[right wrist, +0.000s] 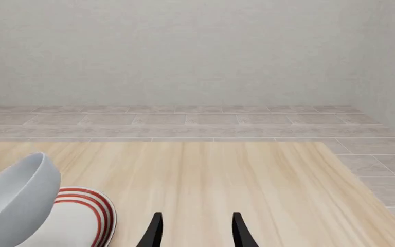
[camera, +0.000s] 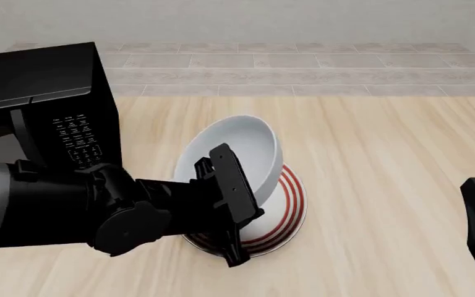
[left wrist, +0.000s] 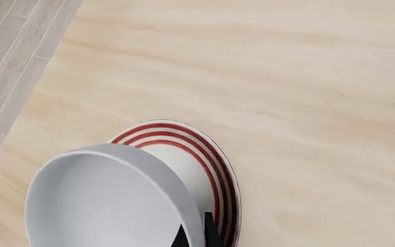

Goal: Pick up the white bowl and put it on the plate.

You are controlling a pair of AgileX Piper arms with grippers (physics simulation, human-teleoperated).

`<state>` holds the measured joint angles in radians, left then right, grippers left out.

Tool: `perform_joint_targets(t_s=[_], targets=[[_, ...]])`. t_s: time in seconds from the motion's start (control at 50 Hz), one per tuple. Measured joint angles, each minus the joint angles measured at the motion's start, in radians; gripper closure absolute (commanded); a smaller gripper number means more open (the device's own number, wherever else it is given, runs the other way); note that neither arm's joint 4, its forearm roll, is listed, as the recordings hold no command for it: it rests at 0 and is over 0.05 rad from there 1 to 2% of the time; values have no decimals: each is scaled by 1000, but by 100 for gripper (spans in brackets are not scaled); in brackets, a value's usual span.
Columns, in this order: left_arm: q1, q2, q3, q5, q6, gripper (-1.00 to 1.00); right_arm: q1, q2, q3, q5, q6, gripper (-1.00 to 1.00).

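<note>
I had the bowl (camera: pixel 235 148) gripped at its rim in my left hand (camera: pixel 231 185), tilted over the plate (camera: pixel 291 207); setting down and releasing remained. Right hand (right wrist: pixel 194 229) idle, unclenched.

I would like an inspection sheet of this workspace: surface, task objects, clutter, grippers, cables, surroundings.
Surface: light wooden table.
Task objects: white bowl tilted, held over the plate; whether it touches the plate cannot be told.
Clutter: black microwave at the table's left.
Grippers: left gripper shut on the bowl's rim; right gripper open, holding nothing, over bare table.
Cables: nothing seen.
Surroundings: grey tiled floor and plain wall beyond the table.
</note>
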<state>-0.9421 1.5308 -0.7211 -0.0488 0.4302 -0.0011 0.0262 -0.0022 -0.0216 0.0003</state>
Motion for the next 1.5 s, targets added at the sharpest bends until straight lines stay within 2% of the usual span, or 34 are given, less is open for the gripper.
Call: perform_joint_targets(t_s=[1.34, 1.36, 1.5], targets=[[-24, 96, -9, -43, -48, 100, 0, 0, 0, 0, 0, -100], [-24, 97, -9, -43, -48, -100, 0, 0, 0, 0, 0, -100], [-24, 99, -13, -46, -46, -100, 0, 0, 0, 0, 0, -100]])
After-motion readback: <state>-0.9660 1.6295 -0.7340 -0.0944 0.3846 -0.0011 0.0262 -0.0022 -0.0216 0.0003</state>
